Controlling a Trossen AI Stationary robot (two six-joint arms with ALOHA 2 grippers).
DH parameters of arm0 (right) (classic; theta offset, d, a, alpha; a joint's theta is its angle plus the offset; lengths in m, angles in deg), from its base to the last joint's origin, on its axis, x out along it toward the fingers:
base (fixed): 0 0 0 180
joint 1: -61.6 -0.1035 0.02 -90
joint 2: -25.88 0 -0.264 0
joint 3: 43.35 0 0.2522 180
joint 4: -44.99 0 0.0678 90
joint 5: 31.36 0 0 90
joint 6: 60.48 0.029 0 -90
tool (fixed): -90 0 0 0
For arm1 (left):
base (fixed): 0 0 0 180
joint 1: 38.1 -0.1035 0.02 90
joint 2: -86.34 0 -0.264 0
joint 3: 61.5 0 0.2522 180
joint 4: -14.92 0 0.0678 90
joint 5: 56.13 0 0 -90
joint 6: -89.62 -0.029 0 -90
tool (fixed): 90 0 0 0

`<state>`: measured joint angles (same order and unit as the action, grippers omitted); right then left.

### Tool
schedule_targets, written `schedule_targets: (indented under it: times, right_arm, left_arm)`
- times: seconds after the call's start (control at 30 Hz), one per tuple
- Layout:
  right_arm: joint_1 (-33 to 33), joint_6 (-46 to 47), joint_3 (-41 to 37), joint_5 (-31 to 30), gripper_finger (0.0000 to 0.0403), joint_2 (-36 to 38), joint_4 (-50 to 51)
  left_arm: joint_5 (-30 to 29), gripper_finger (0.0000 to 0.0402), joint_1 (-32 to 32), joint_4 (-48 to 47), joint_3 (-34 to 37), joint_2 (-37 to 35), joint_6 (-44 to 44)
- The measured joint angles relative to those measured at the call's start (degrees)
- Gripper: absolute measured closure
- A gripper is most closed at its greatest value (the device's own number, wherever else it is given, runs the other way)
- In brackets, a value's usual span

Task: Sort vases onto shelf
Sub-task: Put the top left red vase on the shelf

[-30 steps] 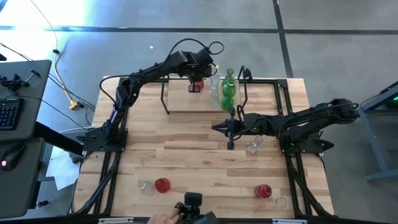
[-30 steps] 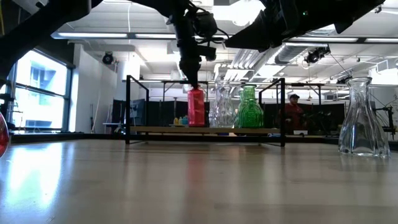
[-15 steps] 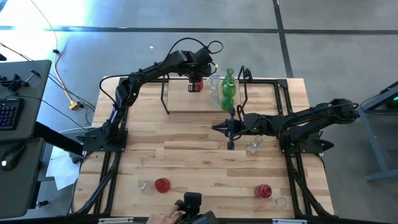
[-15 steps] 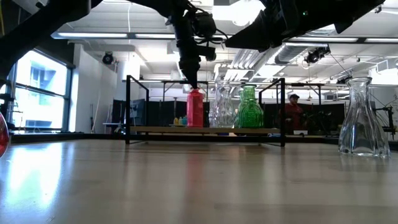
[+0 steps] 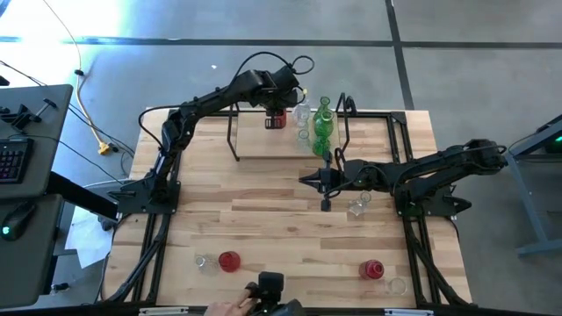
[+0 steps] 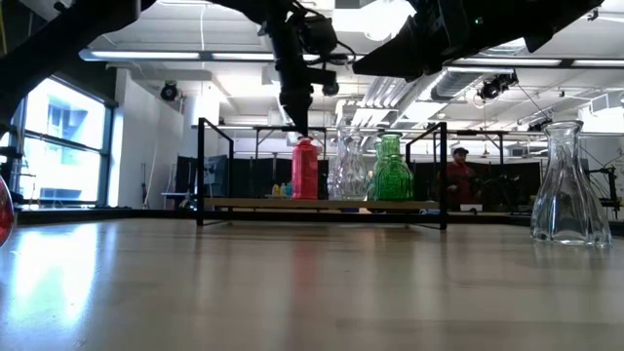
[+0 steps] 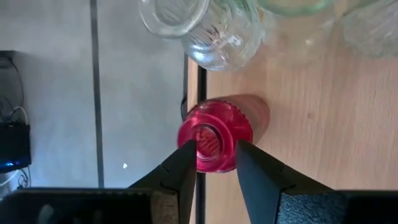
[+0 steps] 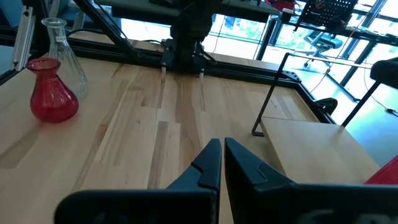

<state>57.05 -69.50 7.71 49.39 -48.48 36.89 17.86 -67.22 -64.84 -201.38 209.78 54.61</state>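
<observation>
My left fingers [image 7: 211, 163], pinched on the ribbed red glass vase [image 7: 214, 135] a second ago, now stand spread beside its neck, leaving it upright on the light-wood shelf [image 5: 263, 145] at upper centre, placement apparently complete; right fingers [image 8: 221, 163] pressed together.

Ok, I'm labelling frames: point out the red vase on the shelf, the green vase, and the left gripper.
red vase [image 7: 214, 142], left wrist view, mouth.
green vase [image 6: 391, 175], low view, belly.
left gripper [image 7: 216, 163], left wrist view, between fingertips.
</observation>
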Motion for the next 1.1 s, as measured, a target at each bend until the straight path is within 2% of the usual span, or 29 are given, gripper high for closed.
schedule_targets:
  times: [0.2,0.33,0.47,0.63,0.9,1.1]
  right_arm:
    - [0.0,0.0,0.0,0.0,0.0401,0.0,0.0]
    - [0.0,0.0,0.0,0.0,0.0401,0.0,0.2]
    - [0.0,0.0,0.0,0.0,0.0401,0.0,0.5]
    - [0.0,0.9,0.0,0.0,0.0401,0.0,1.7]
    - [0.0,1.5,0.0,0.0,0.0401,0.0,2.1]
    - [0.0,2.1,0.0,0.0,0.0401,0.0,2.4]
  left_arm:
    - [0.5,0.0298,0.3,0.0,0.0,-2.9,-0.7]
    - [6.0,0.0307,0.3,-2.5,0.0,-4.9,4.3]
    - [8.5,0.0344,-0.1,-4.7,1.5,-5.1,9.2]
    - [8.2,0.0396,-0.3,-3.0,8.9,-4.9,10.6]
    - [7.8,0.0401,-1.3,6.2,17.4,-4.9,12.9]
    - [7.7,0.0401,-2.5,8.3,18.1,-4.8,13.5]
